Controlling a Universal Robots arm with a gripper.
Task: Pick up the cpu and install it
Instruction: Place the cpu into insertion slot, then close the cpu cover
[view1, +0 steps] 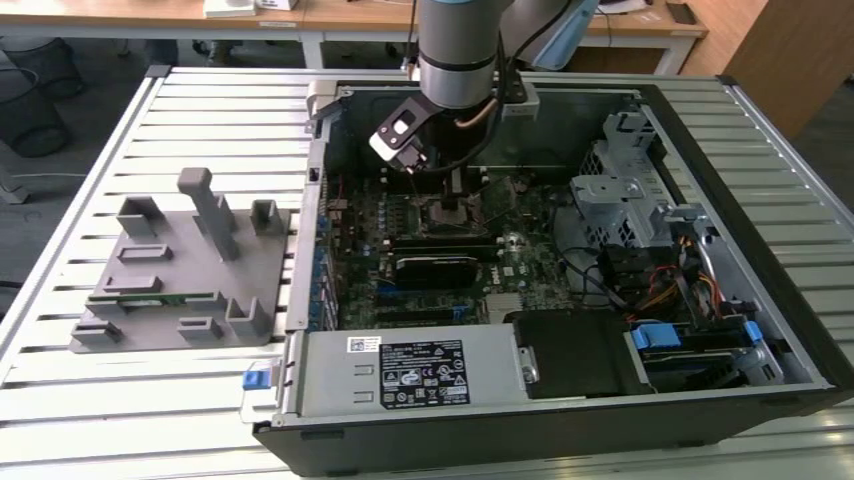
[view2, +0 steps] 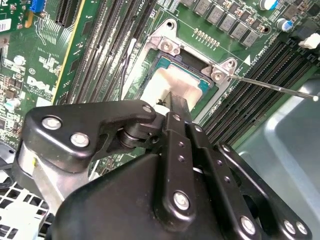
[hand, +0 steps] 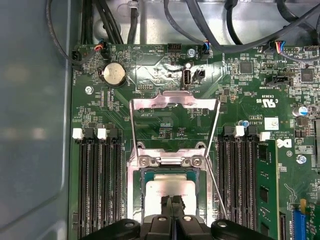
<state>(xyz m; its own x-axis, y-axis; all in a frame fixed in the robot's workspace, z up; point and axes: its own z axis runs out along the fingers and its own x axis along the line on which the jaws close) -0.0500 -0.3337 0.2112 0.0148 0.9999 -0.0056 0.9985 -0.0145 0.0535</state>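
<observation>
The cpu (hand: 167, 186), a silvery-white square chip, lies flat inside the motherboard socket (hand: 136, 190), and the second wrist view also shows the cpu (view2: 175, 80). The socket's metal load frame (hand: 172, 100) stands flipped open behind it, with its thin lever (view2: 280, 89) swung out. My gripper (hand: 172, 204) sits right over the chip, its two black fingers pressed together with nothing between them; the fingertips (view2: 176, 102) are at the chip's top face, and I cannot tell whether they touch it. In the exterior view the gripper (view1: 461, 195) reaches down into the open computer case (view1: 787, 330).
Black memory slots (hand: 97, 185) flank the socket on both sides, and a memory stick (hand: 262, 190) is seated in one. A grey parts holder (view1: 180, 270) with a green memory stick (view1: 154, 298) stands at the exterior view's left. The power supply (view1: 414, 375) and drive cage (view1: 627, 190) crowd the case.
</observation>
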